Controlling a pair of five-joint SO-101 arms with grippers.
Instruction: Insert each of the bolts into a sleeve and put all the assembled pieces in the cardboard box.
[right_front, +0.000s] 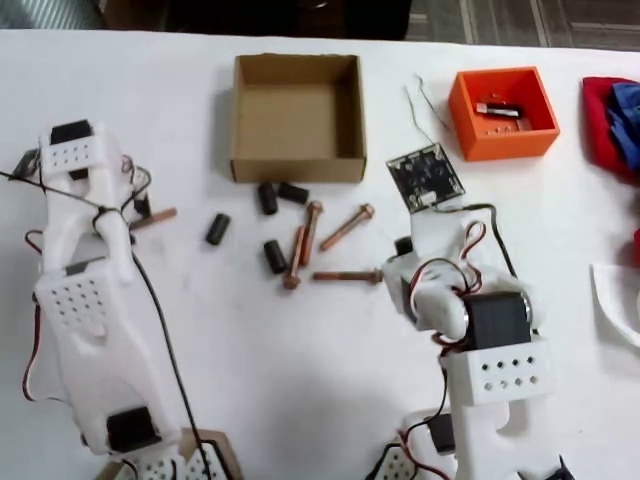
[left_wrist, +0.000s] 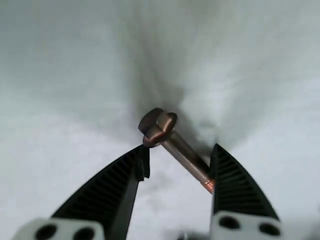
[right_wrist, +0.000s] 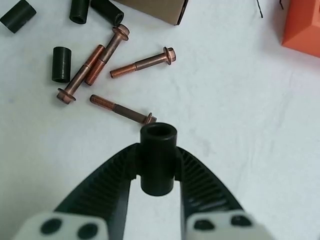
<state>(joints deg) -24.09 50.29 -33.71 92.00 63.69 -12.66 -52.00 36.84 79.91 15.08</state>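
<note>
Logging a white table spreading under everything. Spotting an orange open-top bin sitting toward the far right, holding a small dark and silvery part lying flat inside. Seeing a small black square circuit board lying tilted near the bin's near left corner, not touching it. Tracing thin loose wires curling on the tabletop just left of the bin. Catching red and blue cloth bunching at the right edge, and a white curved piece poking in nearer along that edge, too cropped for identifying.
</note>
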